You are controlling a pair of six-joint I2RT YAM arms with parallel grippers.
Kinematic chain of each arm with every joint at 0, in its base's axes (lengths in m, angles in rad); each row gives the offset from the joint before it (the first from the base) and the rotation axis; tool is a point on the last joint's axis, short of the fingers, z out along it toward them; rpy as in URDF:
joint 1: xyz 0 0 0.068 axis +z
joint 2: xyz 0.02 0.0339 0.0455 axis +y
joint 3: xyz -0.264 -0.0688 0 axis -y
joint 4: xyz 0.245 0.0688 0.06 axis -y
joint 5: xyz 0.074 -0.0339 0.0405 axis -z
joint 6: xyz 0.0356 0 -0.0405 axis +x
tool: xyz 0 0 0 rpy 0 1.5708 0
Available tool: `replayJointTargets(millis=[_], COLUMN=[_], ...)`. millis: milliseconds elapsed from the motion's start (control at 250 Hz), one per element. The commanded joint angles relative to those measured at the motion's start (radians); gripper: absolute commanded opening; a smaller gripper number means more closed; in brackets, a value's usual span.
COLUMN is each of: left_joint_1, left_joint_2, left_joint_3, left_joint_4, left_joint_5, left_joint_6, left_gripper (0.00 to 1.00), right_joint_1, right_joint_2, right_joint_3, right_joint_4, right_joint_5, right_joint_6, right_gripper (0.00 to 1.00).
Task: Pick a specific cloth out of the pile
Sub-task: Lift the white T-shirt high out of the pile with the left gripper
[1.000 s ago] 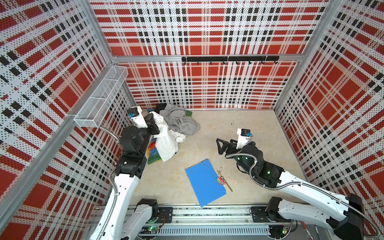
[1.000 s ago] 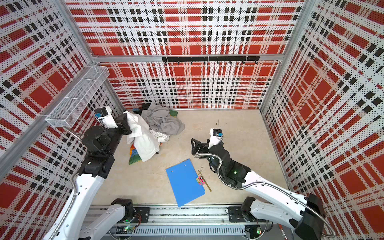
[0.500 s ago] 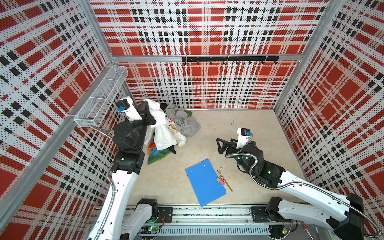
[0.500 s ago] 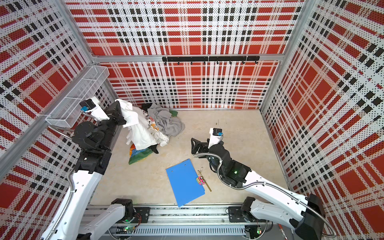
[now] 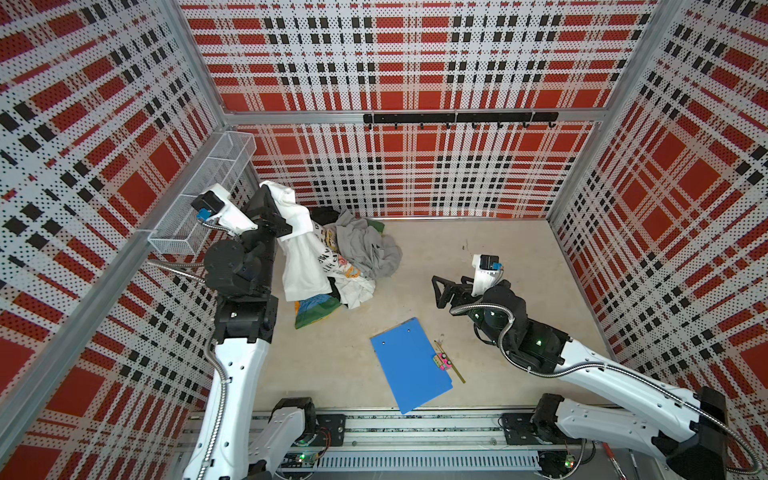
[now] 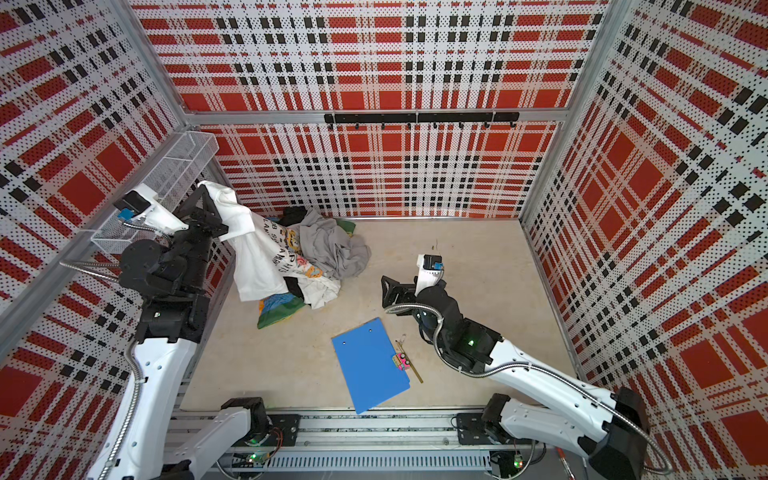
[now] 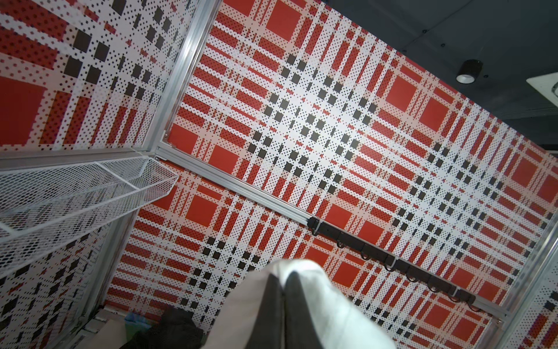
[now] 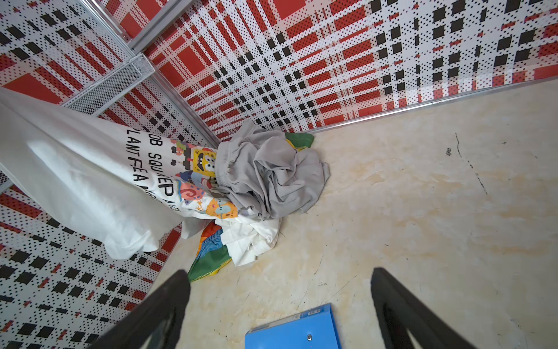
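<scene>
My left gripper [image 5: 267, 190] is shut on a fold of the cloth [image 5: 302, 266], a white T-shirt with black lettering and a cartoon print. It holds that fold high near the left wall. In the left wrist view the dark jaws [image 7: 282, 279] meet with white fabric wrapped over them. The shirt hangs down to the pile [image 5: 365, 249], its lower part lying among the garments and partly under the grey one [image 8: 271, 175]. My right gripper [image 5: 436, 291] stands open and empty low over the floor, right of the pile; its fingers [image 8: 178, 290] frame bare floor.
A blue clipboard [image 5: 409, 365] lies on the floor in front, with a small pink item and a stick [image 5: 444, 362] beside it. A green-yellow garment [image 5: 316, 311] pokes out under the pile. A wire basket [image 5: 208, 187] hangs on the left wall, close to my left wrist. A black hook rail [image 5: 457, 118] runs along the back wall.
My left gripper has risen and drawn back towards the left wall with the T-shirt, pulling more of it up out of the pile. The right arm has not moved.
</scene>
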Motion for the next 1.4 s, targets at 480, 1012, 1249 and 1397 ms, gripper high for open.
replayJointTargets(millis=[480,1012,1249,1397], left_joint_1=[0.064,0.117,0.113,0.113], left_joint_2=[0.048,0.141,0.171,0.218], left_joint_3=[0.240,0.388,0.431,0.499], left_joint_4=[0.146,0.234,0.258,0.306], left_joint_5=[0.016,0.204,0.324,0.410], left_joint_6=[-0.092,-0.322,-0.439,-0.531], left_gripper=[0.00,0.00,0.00,0.00], right_joint_1=[0.005,0.005,0.005,0.004], right_joint_2=[0.056,0.031,-0.005,0.017], right_joint_3=[0.039,0.001,-0.008,0.008], right_joint_4=[0.031,0.086,0.146,0.181], right_joint_5=[-0.069,-0.140,-0.256,-0.335], right_joint_6=[-0.033,-0.064,-0.164,-0.175], right_gripper=[1.00,1.00,1.00,1.00])
